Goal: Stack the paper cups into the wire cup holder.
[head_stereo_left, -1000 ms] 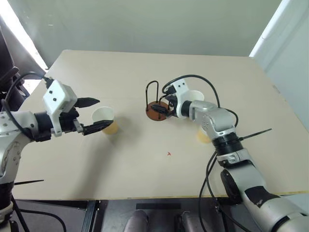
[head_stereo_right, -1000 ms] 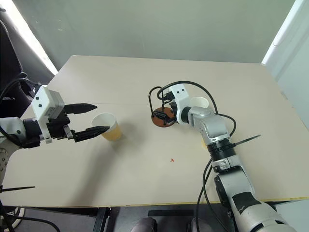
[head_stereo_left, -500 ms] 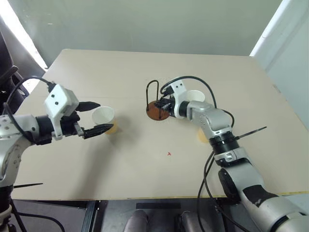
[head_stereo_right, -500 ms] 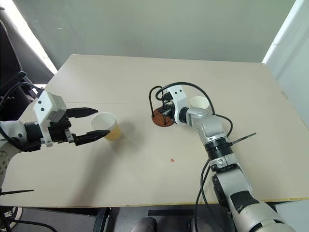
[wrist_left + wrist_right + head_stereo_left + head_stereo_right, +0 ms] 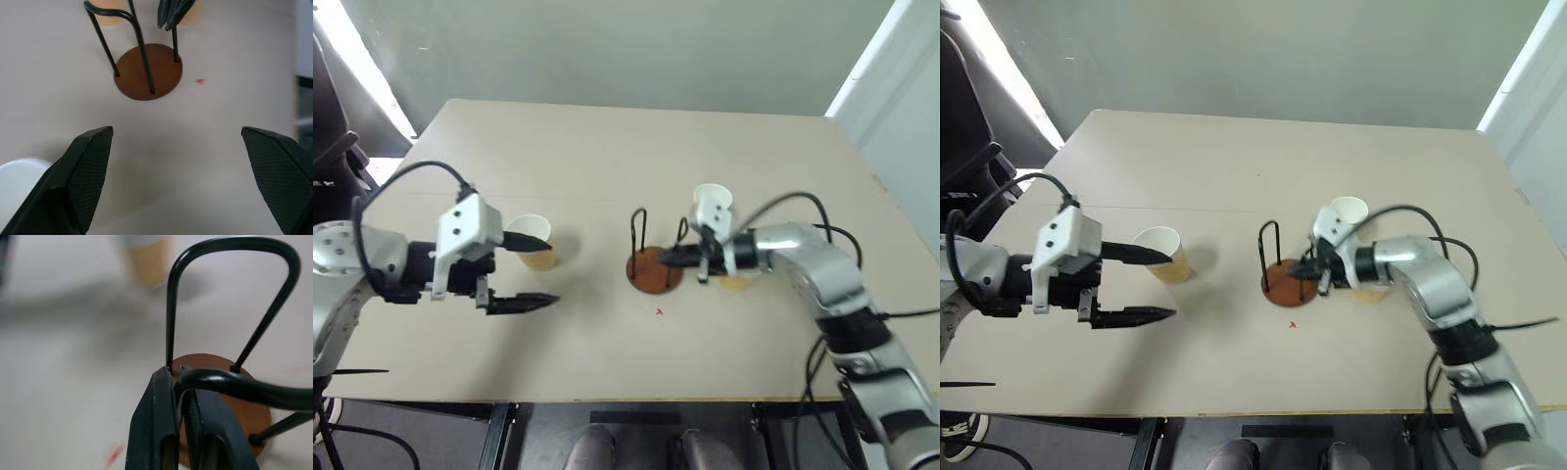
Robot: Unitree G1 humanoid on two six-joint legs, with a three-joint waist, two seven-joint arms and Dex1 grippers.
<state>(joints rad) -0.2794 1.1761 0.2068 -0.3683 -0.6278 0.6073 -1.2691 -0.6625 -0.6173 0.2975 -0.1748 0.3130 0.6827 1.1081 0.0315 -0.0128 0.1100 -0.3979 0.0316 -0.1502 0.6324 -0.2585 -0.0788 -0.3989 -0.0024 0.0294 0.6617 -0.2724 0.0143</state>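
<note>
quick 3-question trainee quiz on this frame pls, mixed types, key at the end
1. True or false: the right gripper is shut on a wire loop of the wire cup holder.
2. Multiple choice: the left gripper is A) open beside a paper cup, B) shut on that cup, C) gripping the holder's base.
3. Fill in: the holder contains ___ cups.

Key:
1. True; the right wrist view shows the black fingers pinched on the wire.
2. A; its fingers are spread wide and hold nothing, with the cup standing next to the far finger.
3. No cups; the loops stand over the bare brown base, and another paper cup stands on the table behind the right gripper.
</note>
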